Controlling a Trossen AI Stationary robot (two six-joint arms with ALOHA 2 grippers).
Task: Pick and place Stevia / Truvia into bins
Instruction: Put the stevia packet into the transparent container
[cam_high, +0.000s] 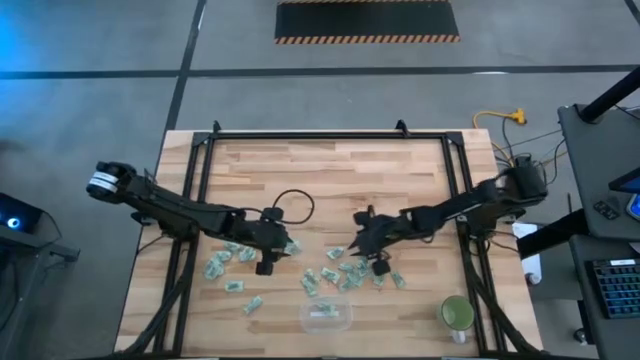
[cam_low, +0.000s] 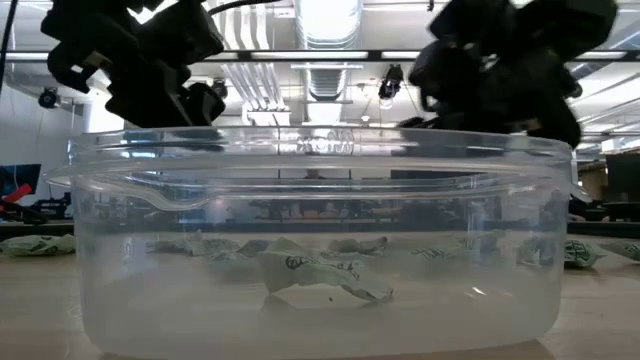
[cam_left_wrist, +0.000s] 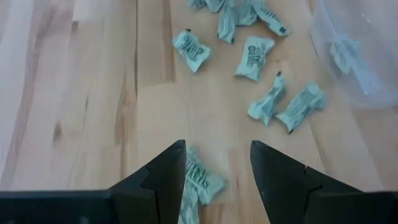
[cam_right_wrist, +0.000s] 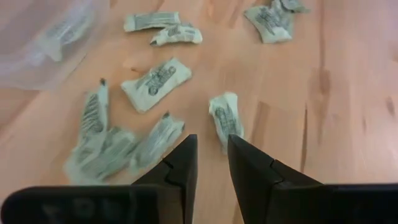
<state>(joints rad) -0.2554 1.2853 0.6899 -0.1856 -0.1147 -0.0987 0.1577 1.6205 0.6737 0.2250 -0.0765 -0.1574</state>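
Observation:
Several pale green Stevia sachets (cam_high: 335, 272) lie flat and scattered on the wooden table between my two arms. The clear plastic bin (cam_high: 327, 316) stands near the front edge with a sachet (cam_low: 320, 280) in it. My left gripper (cam_left_wrist: 217, 163) is open above the left part of the scatter; one sachet (cam_left_wrist: 200, 182) lies on the table below, seen between its fingers. My right gripper (cam_right_wrist: 211, 152) hangs over the right part with a narrow gap and nothing in it. A sachet (cam_right_wrist: 225, 121) lies just ahead of its fingertips.
A round green cup (cam_high: 457, 313) stands at the front right, right of the bin. A black cable loop (cam_high: 292, 205) arches up from the left gripper. A black frame (cam_high: 330, 137) runs around the table. Bare wood lies at the far half.

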